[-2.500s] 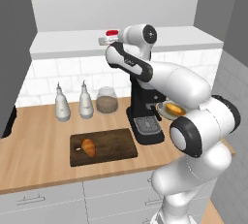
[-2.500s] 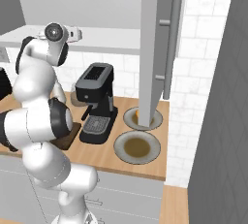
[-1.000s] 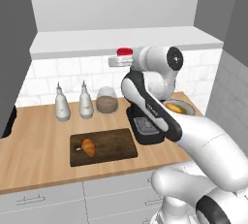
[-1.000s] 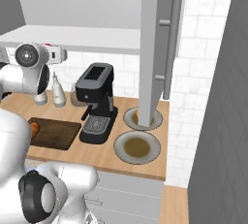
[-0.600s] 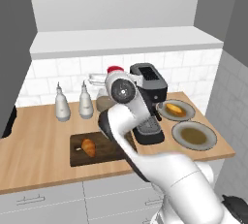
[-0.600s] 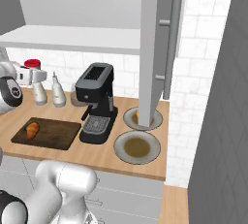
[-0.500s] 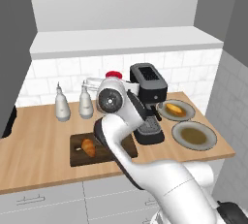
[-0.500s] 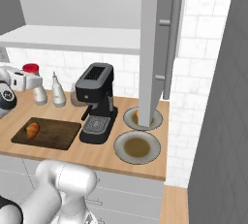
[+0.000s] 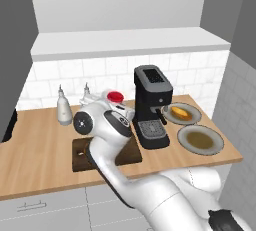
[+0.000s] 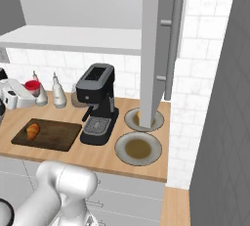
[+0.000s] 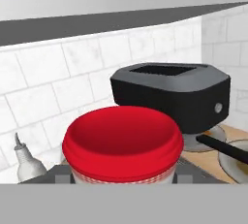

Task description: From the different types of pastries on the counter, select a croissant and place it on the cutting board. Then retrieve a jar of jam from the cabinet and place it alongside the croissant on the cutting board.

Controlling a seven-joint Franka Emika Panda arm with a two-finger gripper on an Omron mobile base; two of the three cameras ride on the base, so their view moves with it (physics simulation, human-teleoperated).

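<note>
Fingers [image 9: 116, 103] clamped on the jam jar [image 9: 115, 96], held above the tabletop [image 9: 40, 150] at centre-left of the left base view, just left of the coffee machine [image 9: 152, 106]. Red lid fills the lower centre of the hand view. Croissant [image 10: 32, 131] lies on the cutting board [image 10: 53, 137], lower left of the right base view. Oval pastry [image 9: 180, 113] sits on a plate [image 9: 170, 118] right of the machine.

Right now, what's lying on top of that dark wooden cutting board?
A croissant lies near the left end of the cutting board in the right base view. The jar of jam, held in the gripper, isn't on it. In the left base view the arm covers part of the board.
</note>
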